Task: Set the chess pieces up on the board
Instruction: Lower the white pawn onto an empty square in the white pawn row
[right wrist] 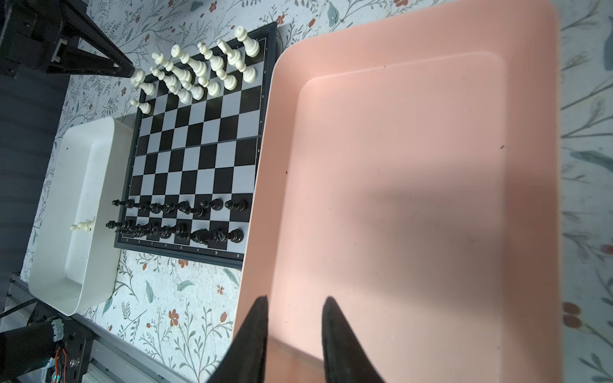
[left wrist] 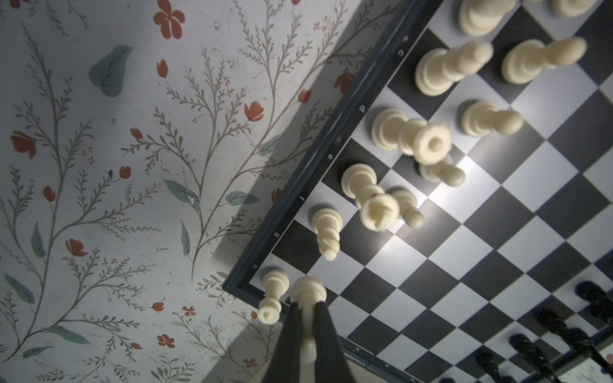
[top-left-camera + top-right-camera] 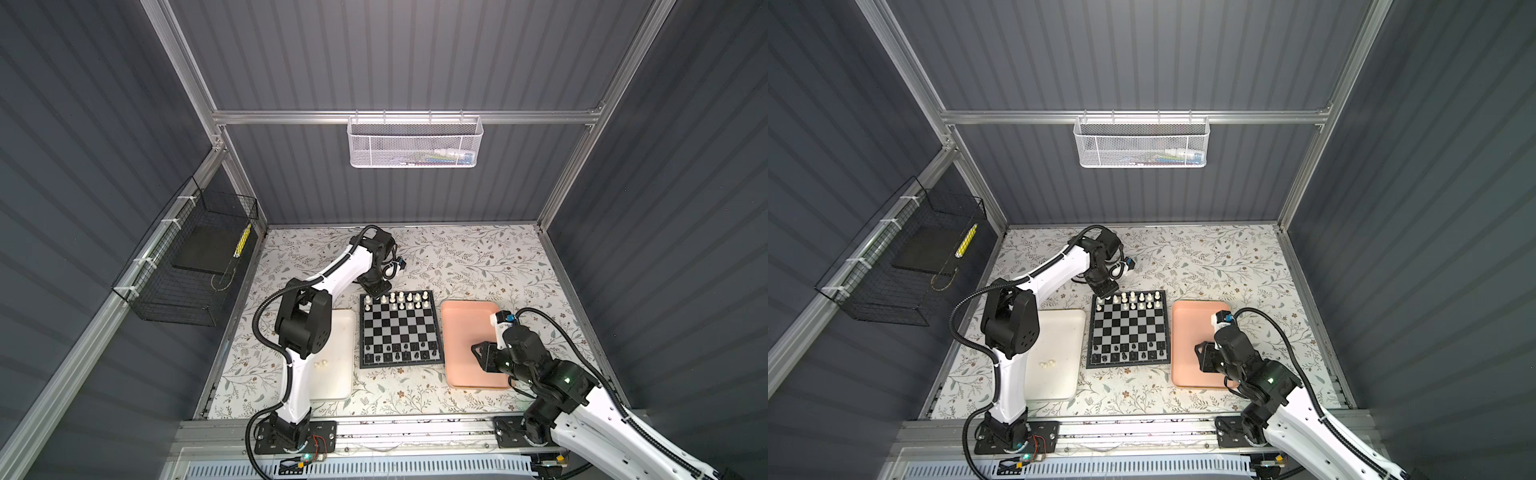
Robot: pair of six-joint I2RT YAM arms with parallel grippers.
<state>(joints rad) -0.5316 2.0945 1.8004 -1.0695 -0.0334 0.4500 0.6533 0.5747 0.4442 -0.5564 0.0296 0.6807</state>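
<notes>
The black-and-grey chequered board (image 3: 399,328) (image 3: 1127,328) lies mid-table. Cream-white chess pieces (image 3: 401,300) (image 1: 199,69) partly fill its two far rows, and black chess pieces (image 3: 399,351) (image 1: 185,219) fill its two near rows. My left gripper (image 3: 376,293) (image 2: 306,303) is at the board's far-left corner, shut on a cream-white piece (image 2: 307,291) beside the corner piece (image 2: 273,295); whether its base touches the board I cannot tell. My right gripper (image 3: 478,351) (image 1: 295,301) hangs open and empty over the salmon-pink tray (image 3: 465,332) (image 1: 414,165).
A white tray (image 3: 340,332) (image 1: 83,159) left of the board holds two cream pieces (image 3: 321,365) (image 1: 83,226). The left arm's elbow hangs over that tray. A white mesh basket (image 3: 415,141) hangs on the back wall and a black wire basket (image 3: 187,257) on the left wall.
</notes>
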